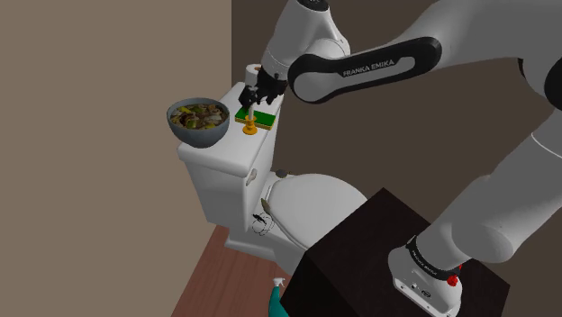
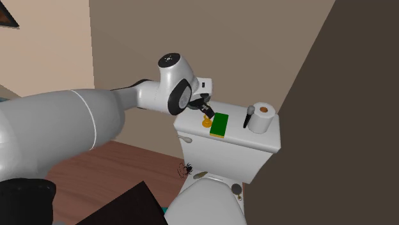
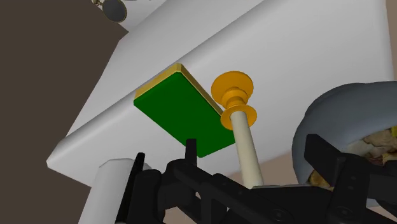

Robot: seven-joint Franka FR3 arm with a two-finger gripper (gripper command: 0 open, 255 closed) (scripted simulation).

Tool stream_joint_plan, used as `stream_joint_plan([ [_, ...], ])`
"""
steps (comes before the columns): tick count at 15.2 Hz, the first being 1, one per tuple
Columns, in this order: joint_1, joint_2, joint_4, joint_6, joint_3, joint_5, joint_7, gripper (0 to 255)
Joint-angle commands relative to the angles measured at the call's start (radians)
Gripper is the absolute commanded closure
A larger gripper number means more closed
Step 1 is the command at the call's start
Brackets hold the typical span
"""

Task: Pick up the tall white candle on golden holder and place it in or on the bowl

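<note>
A tall cream-white candle [image 3: 247, 149] on a golden holder [image 1: 249, 129] stands upright on the white toilet tank lid [image 1: 225, 149], beside a green pad [image 1: 258, 116]. The dark bowl [image 1: 197, 122], full of mixed food, sits at the lid's end on the shoulder view's left. My black gripper [image 1: 259, 101] hangs straight over the candle and hides its upper part there. In the wrist view the gripper [image 3: 227, 153] is open, and the candle shaft stands between the fingers [image 3: 321, 153] without being clasped. The bowl [image 3: 343, 118] lies just beyond one finger.
A toilet paper roll [image 2: 261, 117] and a black brush-like object [image 2: 248, 117] stand on the tank's far end, against the brown wall. Below is the toilet seat [image 1: 315, 203] with a small black spider shape [image 1: 261, 221]. A teal bottle [image 1: 275, 295] stands on the floor by the dark stand [image 1: 378, 261].
</note>
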Motion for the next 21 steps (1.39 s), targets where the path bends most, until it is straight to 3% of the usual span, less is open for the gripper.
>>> stream_joint_plan([
  [1,0.001,0.026,0.009,0.019,-0.001,-0.015,0.010,0],
  [14,0.002,0.077,0.014,0.060,-0.007,-0.044,0.030,0],
  [15,0.002,0.077,0.014,0.060,-0.007,-0.044,0.030,255],
  [21,0.002,0.077,0.014,0.060,-0.007,-0.044,0.030,255],
])
